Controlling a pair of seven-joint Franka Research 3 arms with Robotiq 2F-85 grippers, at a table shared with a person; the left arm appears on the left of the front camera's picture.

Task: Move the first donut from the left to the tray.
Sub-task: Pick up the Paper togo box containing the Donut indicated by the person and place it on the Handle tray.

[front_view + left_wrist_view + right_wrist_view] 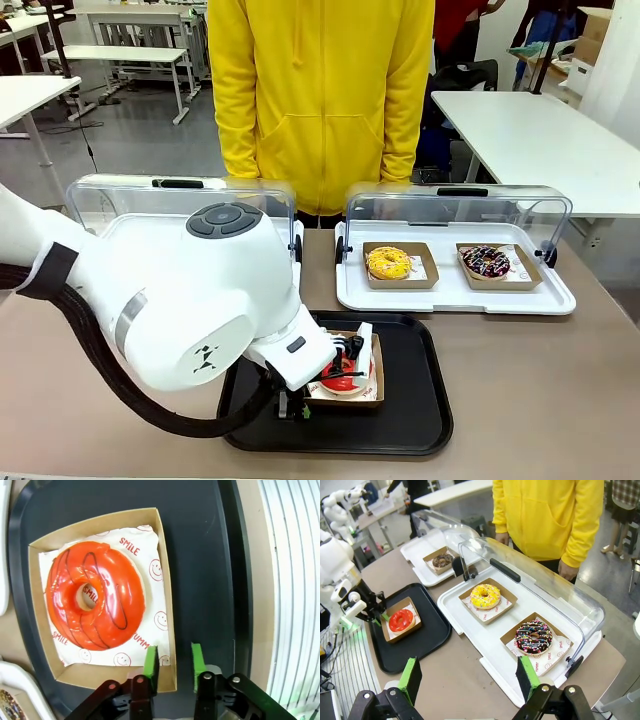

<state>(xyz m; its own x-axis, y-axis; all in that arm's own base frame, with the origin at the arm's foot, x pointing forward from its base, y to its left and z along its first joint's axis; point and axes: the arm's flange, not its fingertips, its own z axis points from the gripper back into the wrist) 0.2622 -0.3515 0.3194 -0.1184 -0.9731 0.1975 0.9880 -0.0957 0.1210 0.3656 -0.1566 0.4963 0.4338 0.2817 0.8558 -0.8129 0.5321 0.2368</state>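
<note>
Brown tabletop (560, 400) stretches between the robot and a person in a yellow hoodie (320, 100) standing at its far side, with white tables behind. Near the robot's edge sits the black tray (420, 400), and on it rests the red donut (95, 600) in its cardboard holder (165, 580), lined with white paper printed with smiley faces. The left gripper (173, 662) hangs low over the tray at the holder's edge; its jaws are parted a little, one green pad over the holder's wall, the other over bare tray just outside it. The wall lies between the pads, which do not press on it, and the donut lies just beyond them, untouched. Beyond the tray, nearer the person, stands a white tray with a raised clear lid (460, 290), carrying a yellow donut (388, 262) and a chocolate donut with sprinkles (486, 262), each in its own holder. Another lidded white tray (427, 555) beside it holds a dark donut (441, 560). The right gripper (470, 680) hovers well apart from the black tray, jaws spread wide and holding nothing, above the table beside the white tray.
</note>
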